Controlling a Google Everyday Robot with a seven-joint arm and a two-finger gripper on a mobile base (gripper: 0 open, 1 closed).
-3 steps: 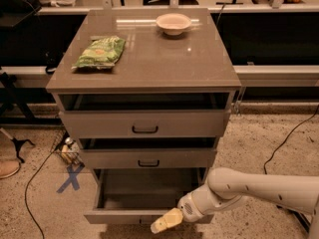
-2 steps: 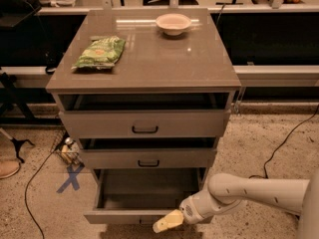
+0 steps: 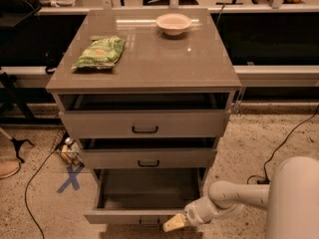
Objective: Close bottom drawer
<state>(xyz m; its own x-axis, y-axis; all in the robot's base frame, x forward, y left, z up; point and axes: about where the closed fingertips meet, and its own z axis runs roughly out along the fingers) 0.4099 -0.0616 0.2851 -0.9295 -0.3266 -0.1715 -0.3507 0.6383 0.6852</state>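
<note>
At the foot of the cabinet (image 3: 164, 66), the bottom drawer (image 3: 119, 216) stood pulled well out, its plain grey inside showing. The arm (image 3: 234, 195) reached in from the lower right, angled leftward and down. The hand (image 3: 174, 223) sat low at the drawer front's right end; wide or narrow, I could not tell.

The cabinet top (image 3: 159, 59) bears a green bag (image 3: 99, 52) and white bowl (image 3: 173, 23), the gripper (image 3: 172, 224) low at the bottom drawer (image 3: 124, 216).

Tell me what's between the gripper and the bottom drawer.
Nothing shows in the camera view: the gripper is right at the bottom drawer front, toward its right end.
</note>
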